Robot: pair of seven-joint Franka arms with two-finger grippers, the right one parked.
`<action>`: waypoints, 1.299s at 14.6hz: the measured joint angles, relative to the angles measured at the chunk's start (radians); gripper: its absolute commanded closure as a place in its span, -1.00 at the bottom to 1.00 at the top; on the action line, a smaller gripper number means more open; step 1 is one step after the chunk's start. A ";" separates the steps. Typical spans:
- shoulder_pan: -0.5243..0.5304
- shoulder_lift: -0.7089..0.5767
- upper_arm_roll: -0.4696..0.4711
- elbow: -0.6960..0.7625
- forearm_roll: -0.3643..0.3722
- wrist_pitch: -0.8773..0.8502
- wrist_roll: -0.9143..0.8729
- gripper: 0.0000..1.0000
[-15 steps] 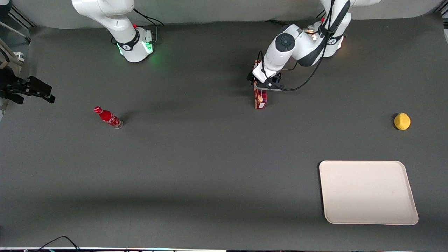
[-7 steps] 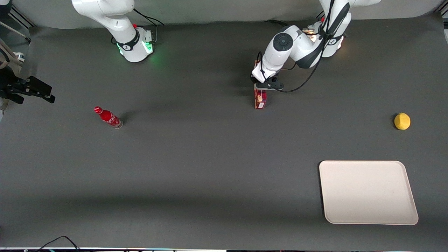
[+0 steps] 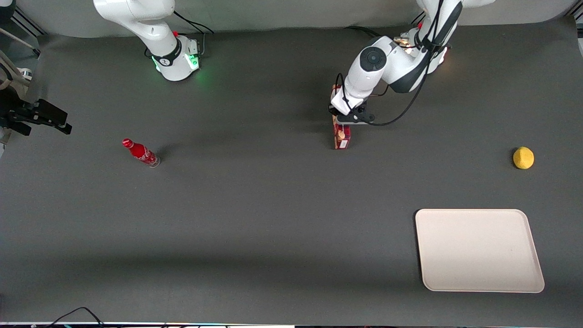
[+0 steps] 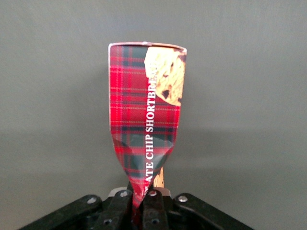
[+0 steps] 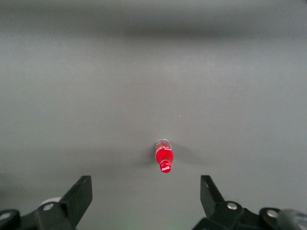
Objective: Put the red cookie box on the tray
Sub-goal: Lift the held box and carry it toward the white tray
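Grasp looks done: the gripper [image 4: 142, 201] has its jaws pinched tight on one end of the red cookie box [image 4: 145, 120], hard enough that the cardboard is crushed to a crease there, and the box hangs out from it over the desk [image 3: 255, 205] close to the edge where the arm bases stand, about midway along that edge. Whether the box is fully clear of the desk I can't tell. Transport and release are all still to do: the tray [image 3: 478, 250] sits bare, well apart, near the front-camera edge toward the working arm's end.
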 measured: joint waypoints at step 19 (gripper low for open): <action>0.030 -0.093 0.766 0.986 -0.016 -1.160 0.557 1.00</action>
